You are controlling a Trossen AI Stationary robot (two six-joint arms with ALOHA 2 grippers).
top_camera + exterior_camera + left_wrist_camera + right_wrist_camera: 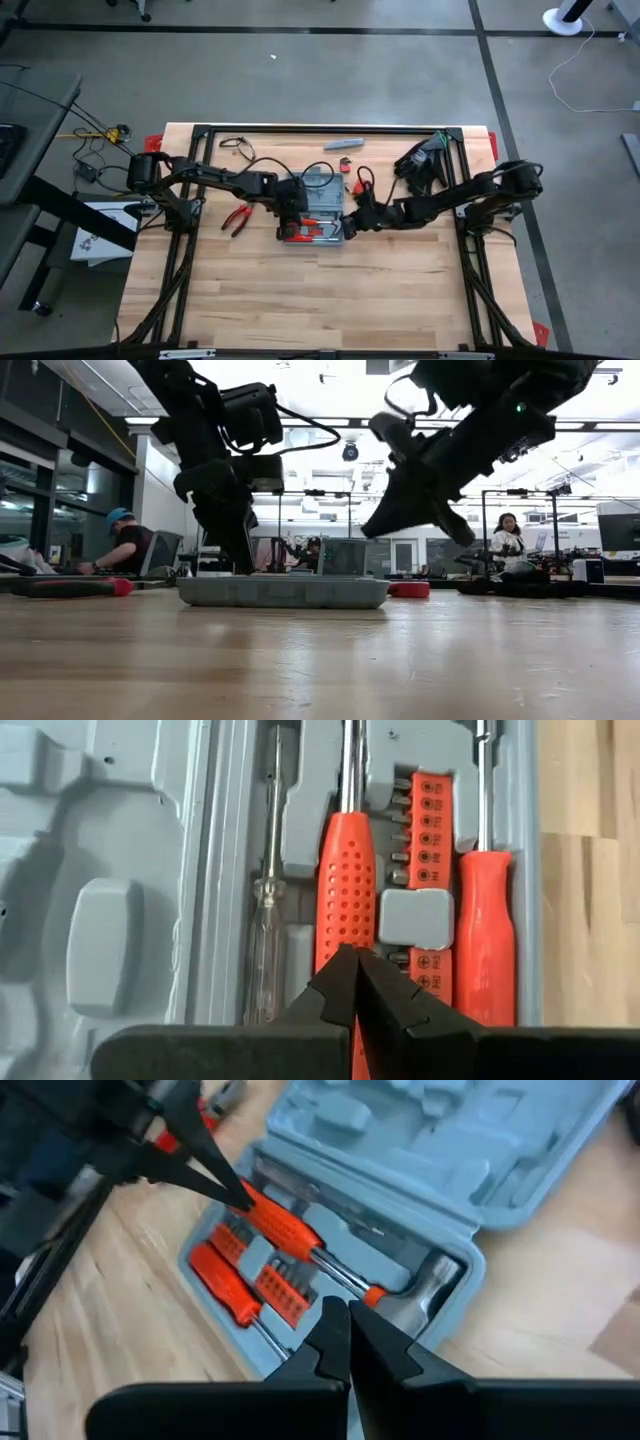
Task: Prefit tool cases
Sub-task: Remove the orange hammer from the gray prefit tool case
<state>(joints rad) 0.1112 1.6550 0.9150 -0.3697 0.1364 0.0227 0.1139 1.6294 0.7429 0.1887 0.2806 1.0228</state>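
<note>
While the near half of the bench (pixel 300 300) lies bare, the tool case (pixel 318 208) sits open just beyond the middle of the bench, slightly nearer the far edge than the near one, its lid half toward the far edge and its filled half toward the near edge. In that near half lie an orange-handled screwdriver (pixel 345 885), a strip of orange bits (pixel 430 820), a slim clear-handled tester (pixel 265 920) and a hammer (pixel 425 1295). The left end effector (pixel 350 960) is clenched with its tips pressed together right on the handle of the hammer, down in the case; whether it grips the handle or only touches it I cannot tell. The right end effector (pixel 345 1315) is also clenched and holds nothing, hanging just above the right end of the case near the hammer head. Toward the left edge of the bench, beside the case, lie red-handled pliers (pixel 237 218). Just past the case is a small red item (pixel 347 164) with black cables (pixel 365 180) near it. Nearer the far edge rest a slim grey bar (pixel 343 144) and, toward the far right corner, black gloves (pixel 420 160). Beyond the bench, in the low view, two people (pixel 125 540) sit at other tables
</note>
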